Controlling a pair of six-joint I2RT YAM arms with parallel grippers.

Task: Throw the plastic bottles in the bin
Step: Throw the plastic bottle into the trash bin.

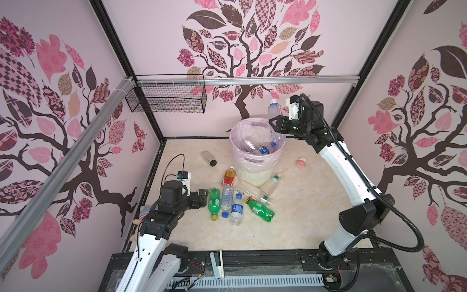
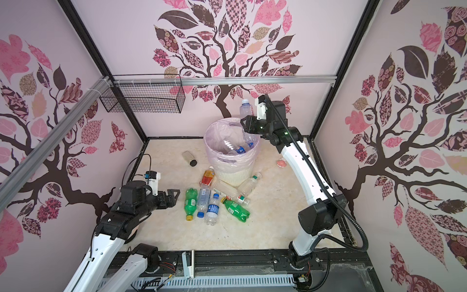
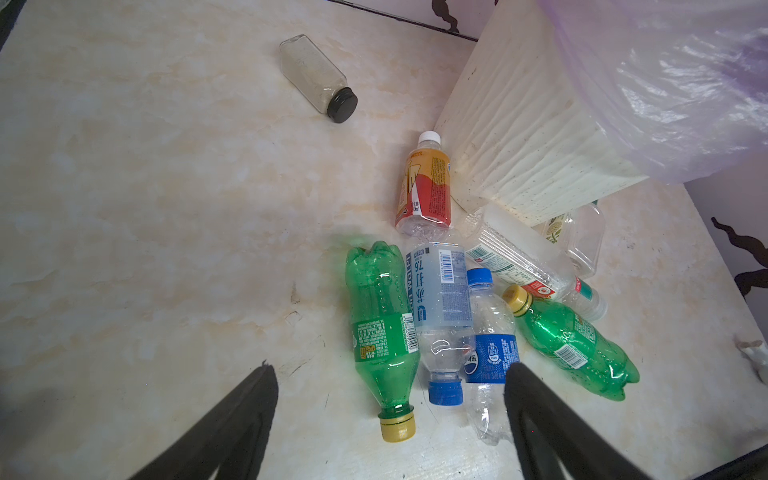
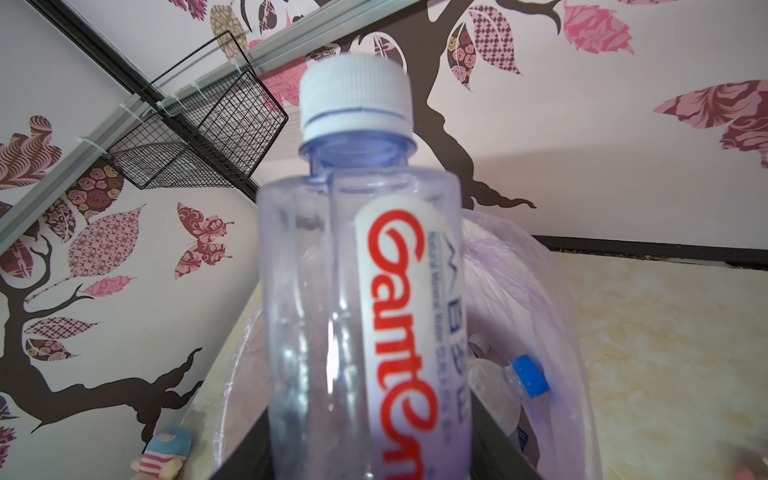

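One clear bottle (image 1: 274, 110) stands upright in our opening right gripper (image 1: 273, 124), its base over the bin (image 1: 252, 177) mouth, while our left gripper (image 1: 203, 198) hangs released beside the green bottle (image 1: 214, 201).

Right end effector (image 1: 274, 126) opening (left (image 1: 204, 198) agape)
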